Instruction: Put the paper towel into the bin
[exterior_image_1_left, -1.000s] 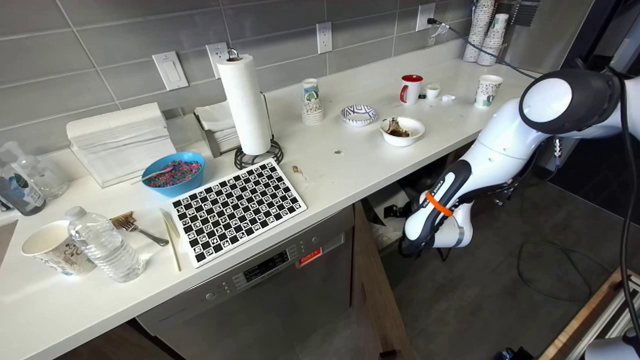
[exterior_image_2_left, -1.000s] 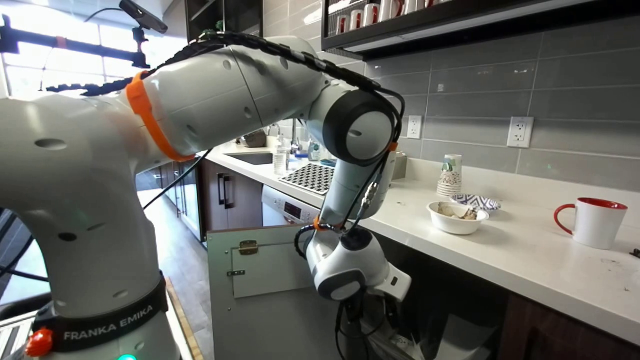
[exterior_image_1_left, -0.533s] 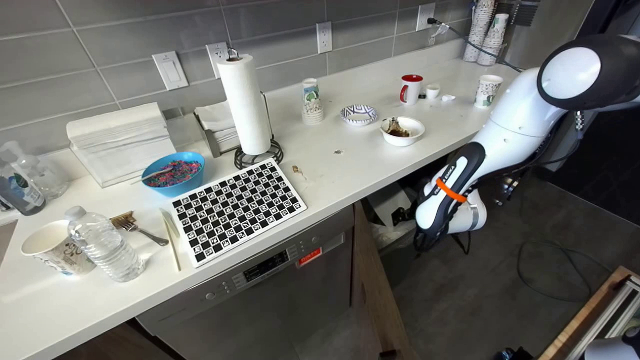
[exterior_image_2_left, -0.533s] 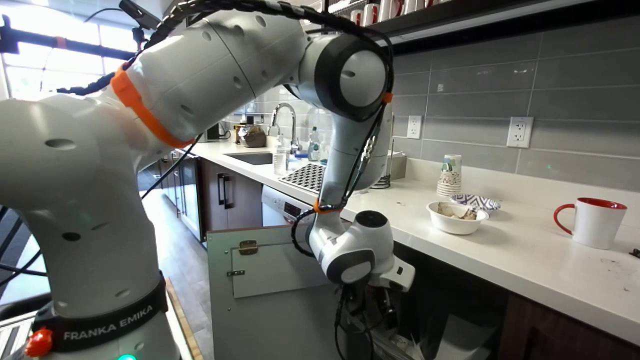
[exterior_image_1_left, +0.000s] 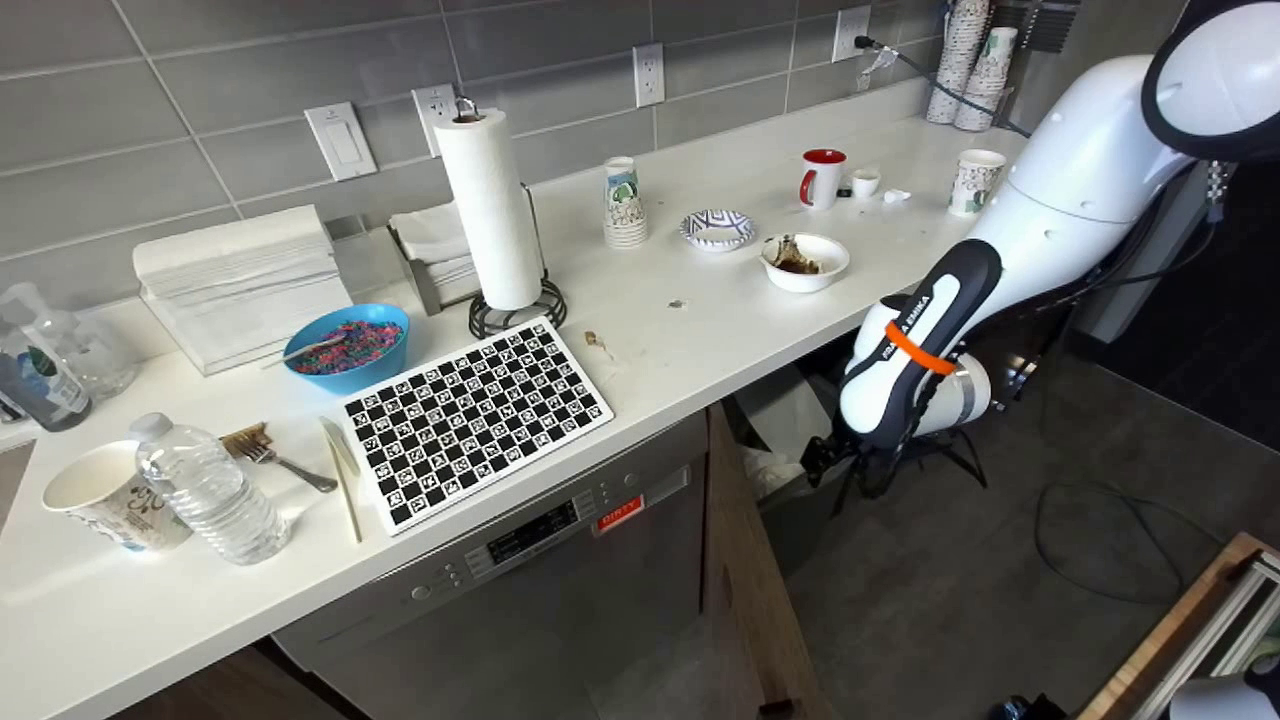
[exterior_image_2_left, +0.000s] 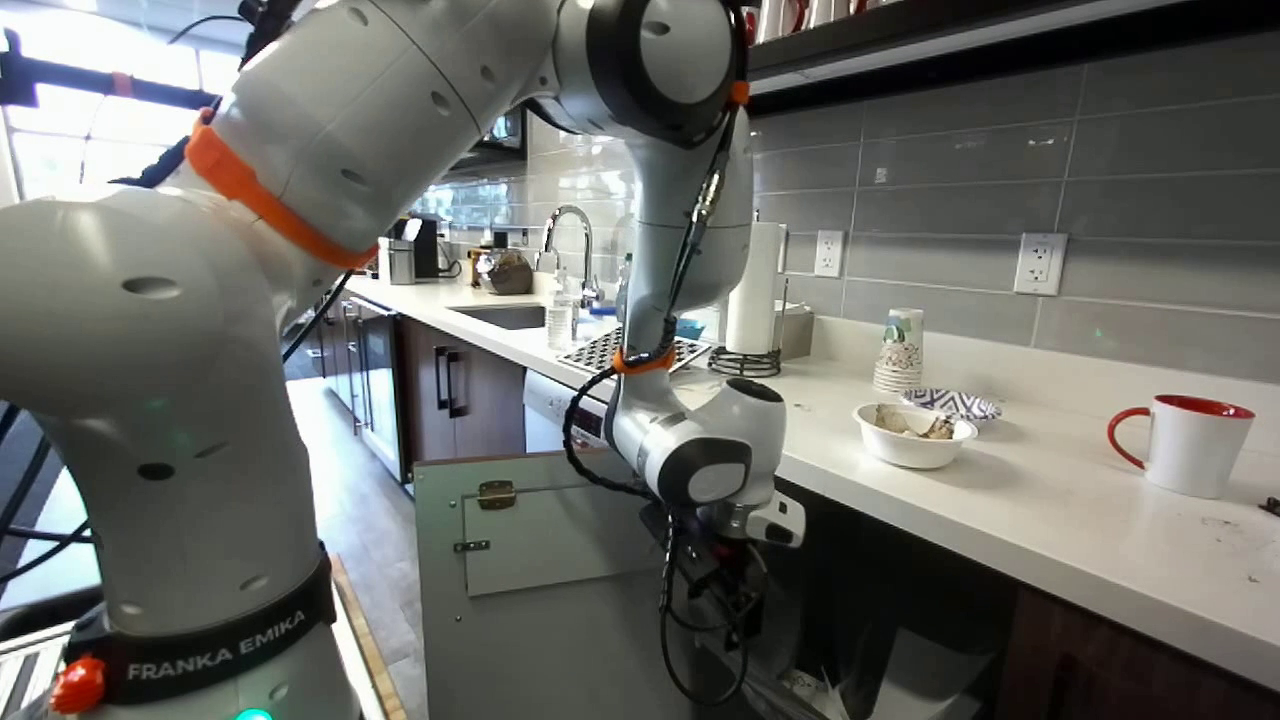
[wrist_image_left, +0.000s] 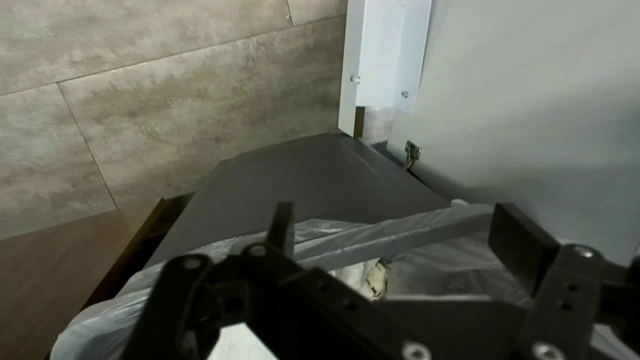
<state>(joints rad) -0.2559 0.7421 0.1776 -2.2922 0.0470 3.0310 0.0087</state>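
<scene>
My pincer (wrist_image_left: 397, 227) is spread wide: in the wrist view its two black fingers (wrist_image_left: 520, 245) stand far apart, and through the gap between them I see the bin (wrist_image_left: 430, 225), its rim draped with a wrinkled, whitish liner (wrist_image_left: 345, 247). The fingers overlap the liner in this view, but whether either one touches it I cannot tell. Down inside the bin, between the fingers, shows a crumpled white and cream wad (wrist_image_left: 355, 275), partly hidden by my pincer; whether it is the paper towel I cannot say. Past the bin, the wrist view shows a floor (wrist_image_left: 165, 110) of mottled tan and a pale grey panel (wrist_image_left: 530, 90) with a small metal fitting (wrist_image_left: 412, 151). In both exterior views my white arm (exterior_image_2_left: 665, 210) bends down past the edge of a pale counter (exterior_image_1_left: 650, 360), so the pincer hangs below the countertop, near a cabinet door (exterior_image_2_left: 560, 630) swung outward; it is dark there and its fingers are hard to make out. Up on the counter, well apart from the pincer, are a white bowl (exterior_image_1_left: 800, 283) with brown remains (exterior_image_1_left: 795, 262) in it, a patterned dish (exterior_image_1_left: 717, 238) near it, a white mug (exterior_image_1_left: 825, 188) with a red handle, an upright white roll (exterior_image_1_left: 490, 215), and a checkered board (exterior_image_1_left: 480, 420) lying flat near the roll.
</scene>
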